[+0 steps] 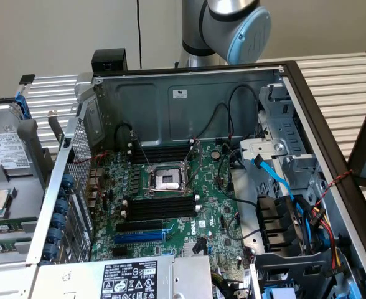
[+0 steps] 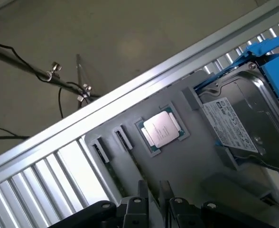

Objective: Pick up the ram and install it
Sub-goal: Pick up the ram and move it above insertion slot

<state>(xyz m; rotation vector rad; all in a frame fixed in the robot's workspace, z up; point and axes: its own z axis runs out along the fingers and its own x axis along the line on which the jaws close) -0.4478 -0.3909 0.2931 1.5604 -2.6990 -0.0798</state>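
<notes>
The gripper [image 2: 153,192] is held low over the tray [image 2: 187,175], its fingers [image 2: 143,190] slightly parted and empty. The ram [image 2: 134,161] is seen on edge in the tray just beyond them, not yet grasped. Farther off, the slots [image 1: 161,205] are unfilled.
</notes>
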